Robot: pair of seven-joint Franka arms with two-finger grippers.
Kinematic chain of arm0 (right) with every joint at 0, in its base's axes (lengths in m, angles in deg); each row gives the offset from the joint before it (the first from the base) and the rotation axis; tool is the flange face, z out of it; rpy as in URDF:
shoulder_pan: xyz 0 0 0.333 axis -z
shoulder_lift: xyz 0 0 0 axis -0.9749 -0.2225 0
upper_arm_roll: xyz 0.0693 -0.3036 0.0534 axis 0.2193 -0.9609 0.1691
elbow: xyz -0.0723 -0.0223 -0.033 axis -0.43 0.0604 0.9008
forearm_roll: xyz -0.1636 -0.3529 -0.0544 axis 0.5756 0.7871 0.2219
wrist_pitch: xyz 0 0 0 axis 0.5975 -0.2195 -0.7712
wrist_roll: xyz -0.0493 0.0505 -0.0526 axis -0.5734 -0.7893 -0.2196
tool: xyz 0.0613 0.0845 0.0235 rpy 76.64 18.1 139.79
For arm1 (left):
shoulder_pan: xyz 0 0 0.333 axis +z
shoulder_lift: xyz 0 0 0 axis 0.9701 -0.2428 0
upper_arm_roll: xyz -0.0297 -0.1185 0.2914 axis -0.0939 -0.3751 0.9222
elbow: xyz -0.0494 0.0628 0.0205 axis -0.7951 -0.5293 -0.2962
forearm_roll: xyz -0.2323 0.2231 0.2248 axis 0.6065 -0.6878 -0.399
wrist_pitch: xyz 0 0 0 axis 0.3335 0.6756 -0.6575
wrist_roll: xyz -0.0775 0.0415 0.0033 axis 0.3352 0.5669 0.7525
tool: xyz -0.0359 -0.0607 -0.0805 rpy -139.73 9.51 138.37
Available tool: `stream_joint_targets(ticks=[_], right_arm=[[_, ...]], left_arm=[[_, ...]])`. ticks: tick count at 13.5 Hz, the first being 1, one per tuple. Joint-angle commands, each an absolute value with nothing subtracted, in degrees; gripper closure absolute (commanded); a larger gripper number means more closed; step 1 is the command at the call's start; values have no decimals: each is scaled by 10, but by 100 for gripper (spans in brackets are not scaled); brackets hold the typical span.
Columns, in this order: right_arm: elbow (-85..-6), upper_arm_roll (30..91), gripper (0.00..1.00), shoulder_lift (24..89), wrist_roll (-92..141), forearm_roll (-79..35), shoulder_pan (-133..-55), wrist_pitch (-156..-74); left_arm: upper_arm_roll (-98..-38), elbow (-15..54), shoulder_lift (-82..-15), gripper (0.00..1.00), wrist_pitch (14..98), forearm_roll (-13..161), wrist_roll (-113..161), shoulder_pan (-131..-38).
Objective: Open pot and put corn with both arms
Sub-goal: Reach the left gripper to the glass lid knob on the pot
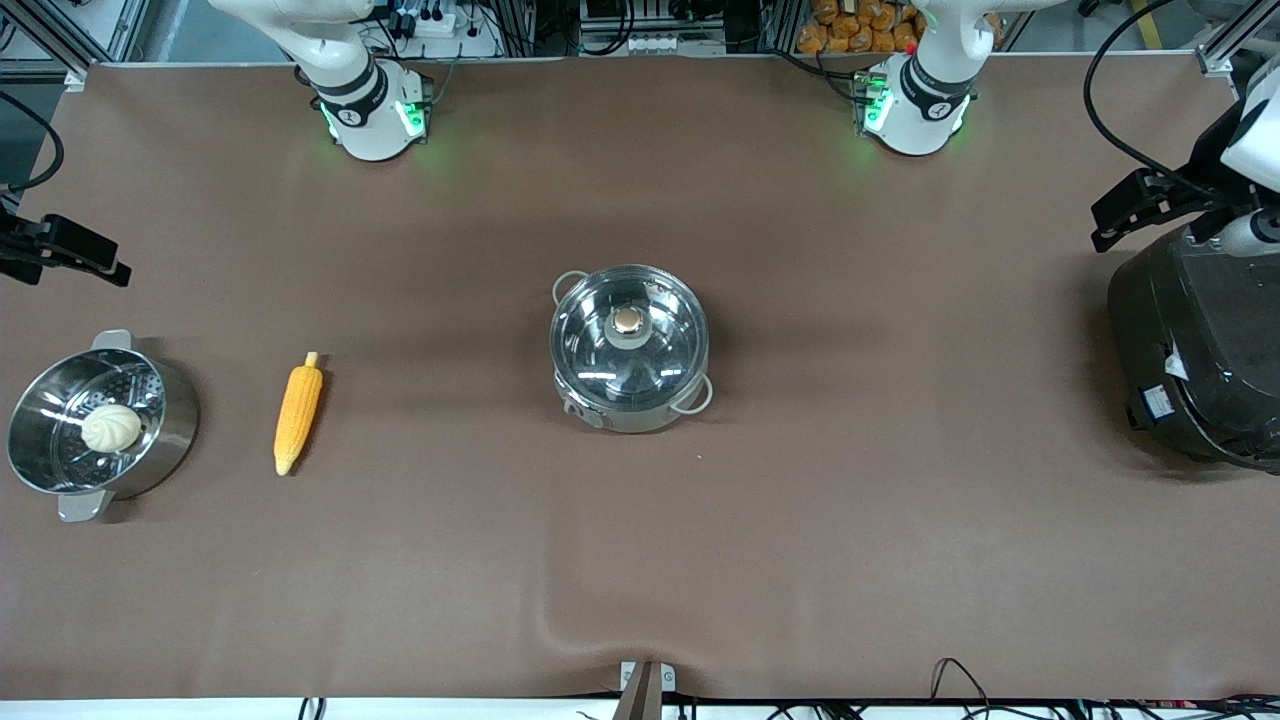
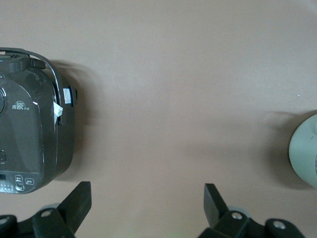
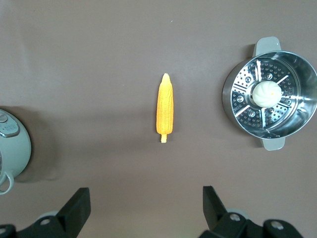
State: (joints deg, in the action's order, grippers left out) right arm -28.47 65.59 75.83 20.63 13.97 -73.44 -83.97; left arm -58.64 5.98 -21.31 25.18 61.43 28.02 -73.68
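The steel pot (image 1: 630, 395) stands at the middle of the table with its glass lid (image 1: 660, 345) on and the knob (image 1: 627, 320) up. The corn (image 1: 298, 412) lies on the table between the pot and the right arm's end; it also shows in the right wrist view (image 3: 165, 109). My right gripper (image 3: 145, 191) is open and empty, up in the air at the right arm's end (image 1: 75, 250). My left gripper (image 2: 147, 188) is open and empty, up beside the black cooker (image 1: 1140, 205). Both are well away from the pot.
A steamer pot (image 1: 170, 425) with a pale bun (image 1: 110, 428) in it stands at the right arm's end, beside the corn. A big black cooker (image 1: 1200, 350) stands at the left arm's end. The brown table cover has a ripple near the front edge (image 1: 560, 620).
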Motion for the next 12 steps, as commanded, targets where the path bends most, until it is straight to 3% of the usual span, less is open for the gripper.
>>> stream_joint_targets(ticks=[1,7,12], right_arm=[[-282,656,0,760,205,138,-734,-838],[-282,657,0,760,205,138,-735,-839],[-282,657,0,760,205,137,-736,-839]], left_arm=[[-586,54,-213,0,245,604,283,-742],[-601,61,-234,0,233,612,285,-745],[-691,52,-315,0,278,638,524,-826]])
